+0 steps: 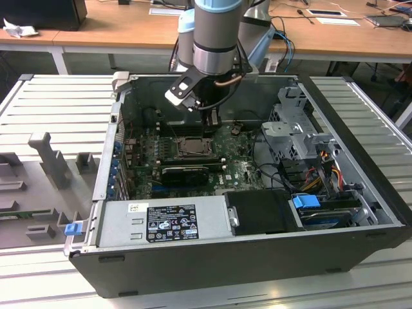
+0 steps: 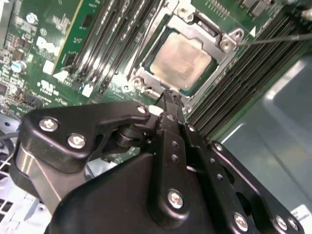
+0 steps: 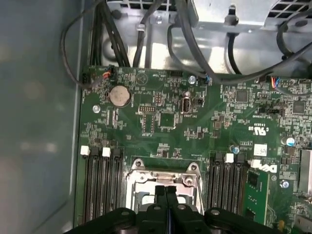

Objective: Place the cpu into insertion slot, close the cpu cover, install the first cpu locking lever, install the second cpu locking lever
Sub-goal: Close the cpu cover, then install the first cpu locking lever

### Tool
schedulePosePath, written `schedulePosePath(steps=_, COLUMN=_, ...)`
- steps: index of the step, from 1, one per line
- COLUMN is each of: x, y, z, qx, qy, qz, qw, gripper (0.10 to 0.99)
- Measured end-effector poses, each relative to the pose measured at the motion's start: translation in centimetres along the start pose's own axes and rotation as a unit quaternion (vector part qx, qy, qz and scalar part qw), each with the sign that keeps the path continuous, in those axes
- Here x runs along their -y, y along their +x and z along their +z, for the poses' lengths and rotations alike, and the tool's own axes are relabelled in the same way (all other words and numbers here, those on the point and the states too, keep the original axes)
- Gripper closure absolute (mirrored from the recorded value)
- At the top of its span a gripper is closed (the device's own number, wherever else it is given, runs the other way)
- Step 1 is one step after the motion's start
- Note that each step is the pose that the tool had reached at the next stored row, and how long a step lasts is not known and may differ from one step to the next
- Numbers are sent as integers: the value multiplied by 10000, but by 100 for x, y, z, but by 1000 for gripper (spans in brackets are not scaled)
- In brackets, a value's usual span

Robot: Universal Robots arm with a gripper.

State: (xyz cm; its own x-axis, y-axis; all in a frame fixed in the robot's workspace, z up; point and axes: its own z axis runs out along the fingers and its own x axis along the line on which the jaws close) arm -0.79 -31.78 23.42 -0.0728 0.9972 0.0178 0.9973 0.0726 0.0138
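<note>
The cpu (image 2: 181, 59) sits socketed just beyond the gripper (image 2: 170, 95), whose fingers are pressed together and hold nothing; the cpu cover (image 2: 204, 30) seems down over it, and 1 locking lever (image 2: 273, 40) looks unlatched.

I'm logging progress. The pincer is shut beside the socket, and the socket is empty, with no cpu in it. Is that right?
Not quite. The socket is not empty: the cpu lies in it, framed by the cpu cover, as the second wrist view shows. The rest holds: the pincer is shut beside the socket.
</note>
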Motion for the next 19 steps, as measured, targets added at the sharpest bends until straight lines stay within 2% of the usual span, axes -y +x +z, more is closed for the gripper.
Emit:
schedulePosePath(steps=12, x=209, y=16, z=5, qx=-8, qy=0, qz=-58, qw=10000, gripper=980)
schedulePosePath(steps=19, x=236, y=17, z=-10, qx=-7, qy=1, qz=-58, qw=10000, gripper=980)
